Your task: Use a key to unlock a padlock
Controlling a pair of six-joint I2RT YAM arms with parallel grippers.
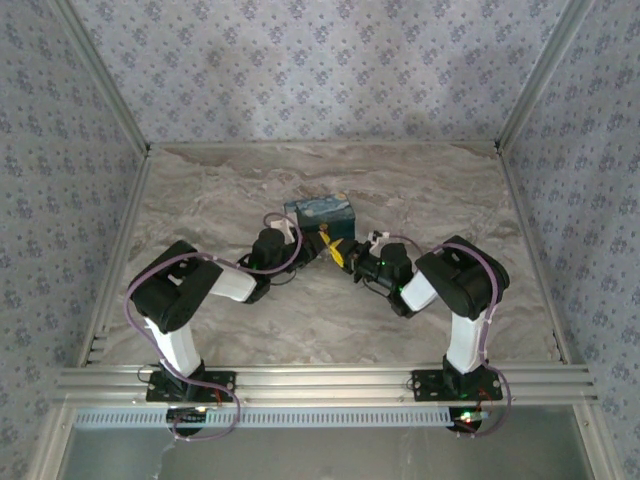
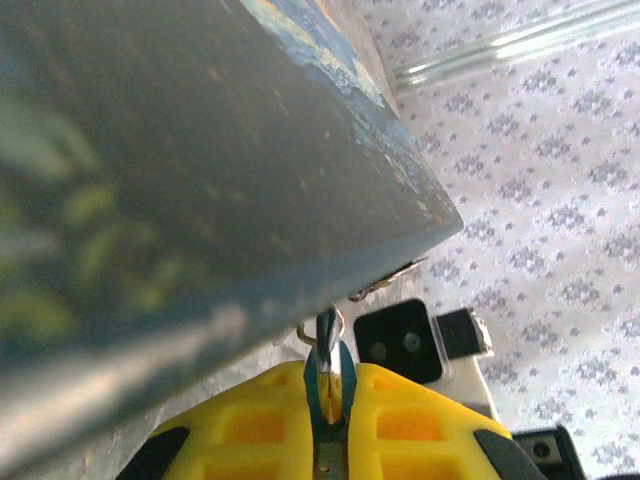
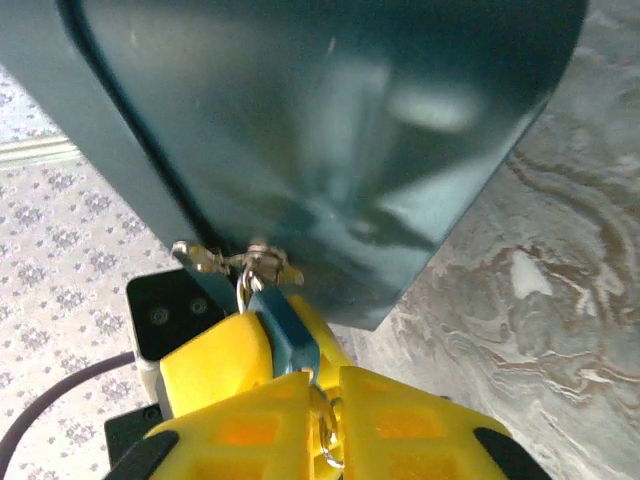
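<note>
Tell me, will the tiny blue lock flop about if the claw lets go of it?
Probably it would swing, not flop: the padlock looks hard and is hooked by its loop to the clasp on the blue box. Its smooth sides may be slippery, so the left claw likely needs a firm pinch.

A blue painted rectangular box (image 1: 320, 213) sits midway on the marble-patterned tabletop (image 1: 420, 190), behind both end effectors. The left end effector (image 2: 330, 405) comes in from the left and the right end effector (image 3: 325, 400) from the right, meeting just before the box. The small blue-grey padlock (image 3: 287, 338) sits at the box's metal hasp (image 3: 250, 262), between the left fingers. What may be the thin pale key (image 3: 326, 432) lies between the right ones.
</note>
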